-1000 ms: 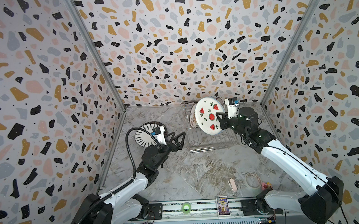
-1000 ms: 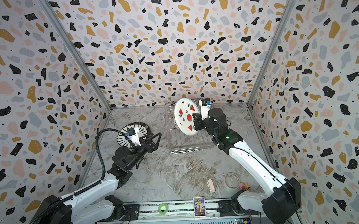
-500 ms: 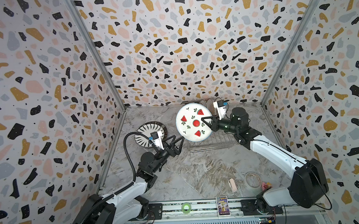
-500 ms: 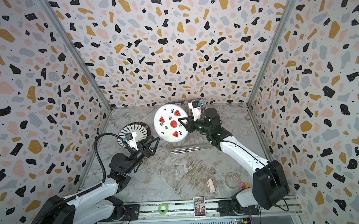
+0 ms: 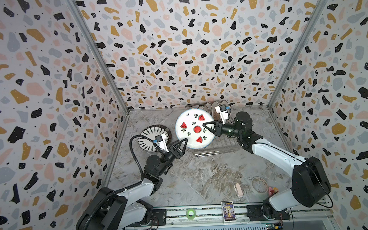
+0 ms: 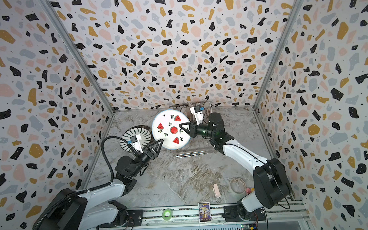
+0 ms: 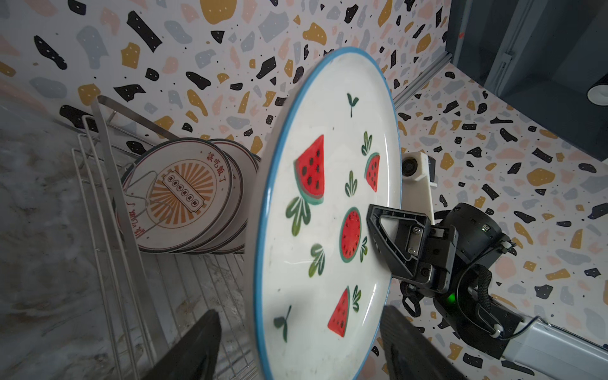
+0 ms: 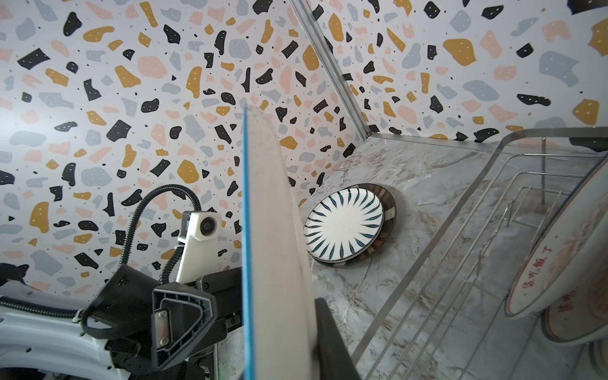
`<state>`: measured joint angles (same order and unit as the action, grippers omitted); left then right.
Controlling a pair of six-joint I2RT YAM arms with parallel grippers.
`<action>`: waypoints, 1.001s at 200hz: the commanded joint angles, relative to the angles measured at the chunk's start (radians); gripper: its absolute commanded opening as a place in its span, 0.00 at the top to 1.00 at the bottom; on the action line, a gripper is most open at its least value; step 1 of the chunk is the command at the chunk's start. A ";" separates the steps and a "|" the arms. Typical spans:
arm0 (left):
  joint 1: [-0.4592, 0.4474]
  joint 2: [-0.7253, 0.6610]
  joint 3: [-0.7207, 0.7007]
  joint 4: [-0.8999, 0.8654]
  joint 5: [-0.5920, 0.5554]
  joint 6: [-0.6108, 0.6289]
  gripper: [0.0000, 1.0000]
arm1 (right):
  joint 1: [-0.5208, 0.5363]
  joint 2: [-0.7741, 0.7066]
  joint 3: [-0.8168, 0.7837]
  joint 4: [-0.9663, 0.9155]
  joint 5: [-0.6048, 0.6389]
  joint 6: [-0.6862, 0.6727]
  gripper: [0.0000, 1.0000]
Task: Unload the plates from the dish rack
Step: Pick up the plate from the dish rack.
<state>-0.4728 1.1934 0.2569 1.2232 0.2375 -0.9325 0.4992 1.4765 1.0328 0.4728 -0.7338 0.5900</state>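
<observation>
Plate position: watermelon plate (image 5: 192,130) was in the air beside dish rack (image 5: 216,149)
Right gripper (image 5: 205,125): clenched on its rim
Left gripper (image 5: 182,143): jaws apart, straddling its lower edge
Writing: lettered plates (image 7: 184,197) in rack showed red Chinese characters

Blue-rimmed white plate (image 5: 190,138) with red watermelons

The round, blue-rimmed white ceramic watermelon plate (image 7: 316,263) carries a smooth, glossy glaze that catches the light. The rectangular silver wire dish rack (image 5: 220,148) is thin polished metal, bright and reflective. The round cream ceramic sunburst plates (image 7: 184,197) look smooth with a softer sheen. The round black-striped ceramic plate (image 8: 343,227) is glossy. The grey marble-patterned tabletop (image 5: 202,176) is smooth and satin.
</observation>
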 commanded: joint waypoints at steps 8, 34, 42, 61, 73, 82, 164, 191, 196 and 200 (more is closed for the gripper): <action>0.005 0.007 0.001 0.134 0.002 -0.032 0.35 | -0.002 -0.003 0.020 0.159 -0.068 0.035 0.87; 0.005 0.011 -0.001 0.150 0.010 -0.046 0.45 | -0.001 0.020 0.020 0.180 -0.075 0.045 0.87; 0.004 0.012 -0.002 0.153 0.010 -0.046 0.45 | 0.000 0.031 0.024 0.187 -0.087 0.053 0.87; 0.005 0.017 -0.004 0.177 0.013 -0.054 0.52 | 0.000 0.063 0.038 0.208 -0.114 0.084 0.87; 0.005 0.018 -0.005 0.184 0.014 -0.061 0.52 | -0.001 0.079 0.046 0.209 -0.117 0.091 0.87; 0.005 0.018 -0.003 0.181 0.015 -0.062 0.53 | 0.000 0.088 0.050 0.209 -0.119 0.094 0.87; 0.005 0.063 0.018 0.203 0.010 -0.094 0.62 | 0.012 0.122 0.036 0.253 -0.132 0.129 0.86; 0.005 0.079 0.019 0.215 0.008 -0.103 0.65 | 0.013 0.125 0.034 0.251 -0.128 0.129 0.86; 0.005 0.080 0.019 0.221 0.005 -0.104 0.67 | 0.013 0.126 0.033 0.251 -0.128 0.128 0.86; 0.005 0.082 0.019 0.224 0.004 -0.105 0.68 | 0.013 0.126 0.034 0.251 -0.129 0.129 0.86</action>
<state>-0.4648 1.2728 0.2531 1.3113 0.2222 -1.0355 0.5026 1.6196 1.0332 0.6361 -0.8532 0.7105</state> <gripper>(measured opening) 0.352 0.174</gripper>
